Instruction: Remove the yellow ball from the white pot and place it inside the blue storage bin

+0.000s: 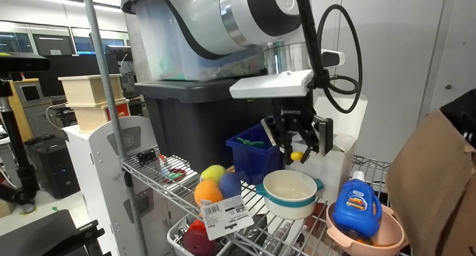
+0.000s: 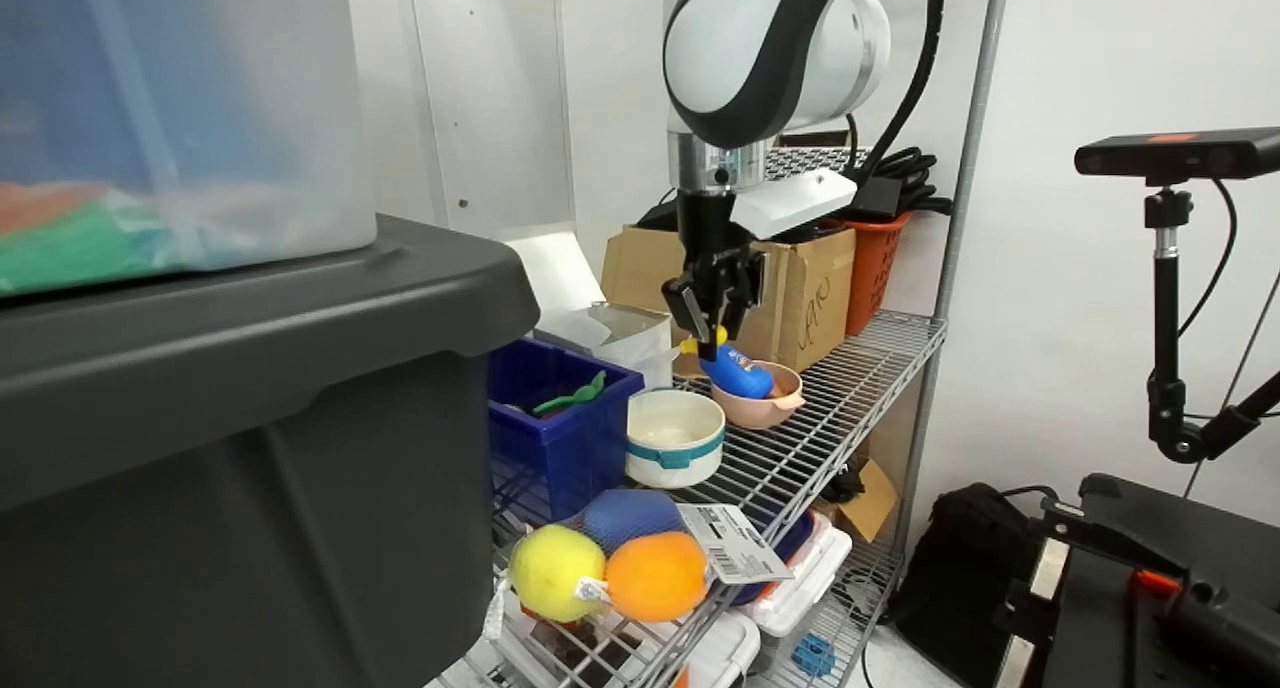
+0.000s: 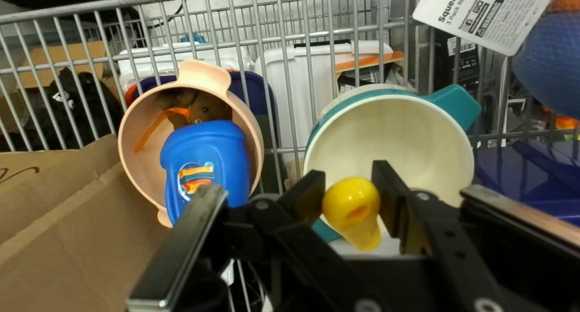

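Gripper (image 1: 296,159) clamped on yellow ball (image 3: 349,196), higher than white pot (image 1: 293,210); blue storage bin (image 1: 256,168) at 9 o'clock of ball in an exterior view; risks: tip-only hold on rounded shape could slip; low traverse could clip bin rim.

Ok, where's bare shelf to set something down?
The wire shelf looks bare alongside the cardboard box, from pink bowl to orange basket; a narrow gap parts that bowl from the white pot. It's crowded around the blue storage bin: dark tote, white box.
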`<state>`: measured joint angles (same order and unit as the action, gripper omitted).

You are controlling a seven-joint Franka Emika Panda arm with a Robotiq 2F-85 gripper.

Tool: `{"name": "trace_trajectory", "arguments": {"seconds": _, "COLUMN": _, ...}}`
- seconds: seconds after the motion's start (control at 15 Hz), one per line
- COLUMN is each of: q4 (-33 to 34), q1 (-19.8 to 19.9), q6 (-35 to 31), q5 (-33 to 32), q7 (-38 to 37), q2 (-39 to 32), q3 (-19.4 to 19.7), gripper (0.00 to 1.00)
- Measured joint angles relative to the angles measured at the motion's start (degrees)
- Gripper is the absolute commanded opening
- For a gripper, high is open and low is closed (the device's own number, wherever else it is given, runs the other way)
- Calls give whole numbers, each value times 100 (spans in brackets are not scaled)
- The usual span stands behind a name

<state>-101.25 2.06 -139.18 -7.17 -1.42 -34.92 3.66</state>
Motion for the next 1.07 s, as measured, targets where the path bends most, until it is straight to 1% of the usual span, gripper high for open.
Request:
{"name": "trace_trajectory", "arguments": {"seconds": 0.4, "q4": -170, "q1": -1, "q6": -92, "q5": 0, "q7": 6, "q2": 229, "q3": -38, "gripper": 9}}
{"name": "trace_trajectory", "arguments": {"seconds": 0.8, "q4": -408, "q1": -42, "q6": -274, "q5": 0, "q7": 6, "q2": 644, "q3": -215, "gripper": 9}}
{"name": "trace_trajectory", "arguments": {"seconds": 1.07, "q4": -500, "q1": -124, "q6": -297, "q5": 0, "q7": 5, "q2": 763, "q3": -300, "gripper": 9}}
